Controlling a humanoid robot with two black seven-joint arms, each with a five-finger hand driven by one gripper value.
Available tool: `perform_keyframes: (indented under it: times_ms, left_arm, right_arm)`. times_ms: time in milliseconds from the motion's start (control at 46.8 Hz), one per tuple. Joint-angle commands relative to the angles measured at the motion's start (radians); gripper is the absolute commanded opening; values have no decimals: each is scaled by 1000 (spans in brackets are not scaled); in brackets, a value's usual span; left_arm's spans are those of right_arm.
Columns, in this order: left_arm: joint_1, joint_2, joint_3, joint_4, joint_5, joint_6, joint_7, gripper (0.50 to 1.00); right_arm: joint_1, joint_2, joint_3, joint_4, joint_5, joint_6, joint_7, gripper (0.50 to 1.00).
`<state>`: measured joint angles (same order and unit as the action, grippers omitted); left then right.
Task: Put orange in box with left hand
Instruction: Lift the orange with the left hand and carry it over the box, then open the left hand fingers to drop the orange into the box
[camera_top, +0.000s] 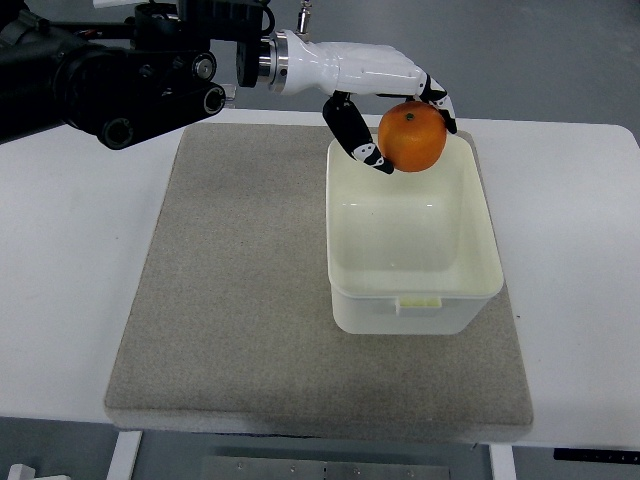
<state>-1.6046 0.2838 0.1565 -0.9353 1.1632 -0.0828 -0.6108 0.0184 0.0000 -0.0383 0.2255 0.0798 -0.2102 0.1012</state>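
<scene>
I see the left hand (385, 105) clasping the orange (411, 136) over the far rim of the white box (412, 300) on the grey mat (240, 300).

The left arm (110, 85) is bulky and matte black, built of rounded housings with round caps and what look like small bolts, and a dark cable loops near its wrist. A silvery ring joins it to the left hand (375, 95), a glossy white shell with black finger segments showing white joint marks.
</scene>
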Motion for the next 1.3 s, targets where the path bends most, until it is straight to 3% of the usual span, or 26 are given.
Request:
perform_keyframes:
  times_ms: [0, 150, 299, 363, 534, 619, 1047, 1282]
  left_arm:
    - [0, 0, 0, 0, -2, 0, 0, 746]
    - [0, 2, -2, -2, -3, 1, 0, 806]
    - [0, 2, -2, -7, -5, 1, 0, 812]
    - [0, 2, -2, -8, -7, 3, 0, 848]
    - [2, 2, -3, -7, -8, 5, 0, 881]
    - [12, 2, -6, -7, -10, 8, 0, 960]
    - [32, 3, -40, -3, -11, 8, 0, 973]
    - [60, 11, -38, 64, -8, 9, 0, 973]
  right_arm:
    - [0, 0, 0, 0, 0, 0, 0, 944]
    - [0, 0, 0, 0, 0, 0, 0, 944]
    - [0, 0, 0, 2, 0, 0, 0, 944]
    - [0, 0, 0, 0, 0, 0, 0, 944]
    - [0, 0, 0, 0, 0, 0, 0, 944]
    - [0, 0, 0, 0, 0, 0, 0, 944]
    - [0, 0, 0, 2, 0, 0, 0, 944]
    - [0, 0, 0, 0, 0, 0, 0, 944]
